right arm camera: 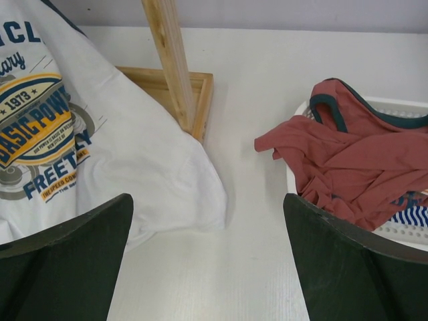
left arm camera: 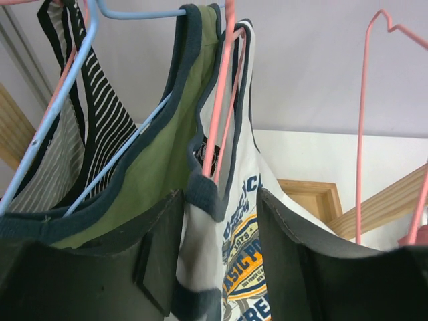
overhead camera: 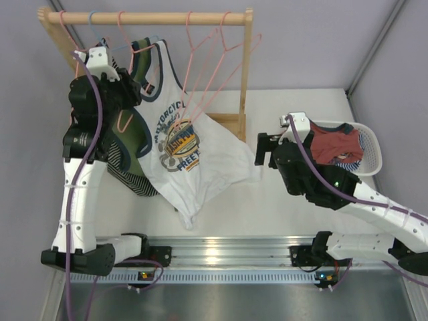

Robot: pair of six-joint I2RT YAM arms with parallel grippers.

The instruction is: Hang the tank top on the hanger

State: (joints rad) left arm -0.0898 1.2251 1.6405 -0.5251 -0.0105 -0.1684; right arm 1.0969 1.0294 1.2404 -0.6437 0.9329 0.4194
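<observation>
Tank top (overhead camera: 184, 154) hung by one strap on pink hanger (left arm camera: 221, 114) at rack, hem trailing on table (overhead camera: 267, 200). Left pincer (left arm camera: 217, 267) opening around navy strap trim; right pincer (right arm camera: 207, 267) spread, empty. Best to ease the strap over the wire shoulder slowly, avoiding neighbouring olive top (left arm camera: 160, 160).

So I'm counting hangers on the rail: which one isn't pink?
The light blue hanger, near the left end of the wooden rail. It carries the olive green tank top; every other hanger, like the empty ones further right, is pink wire.
</observation>
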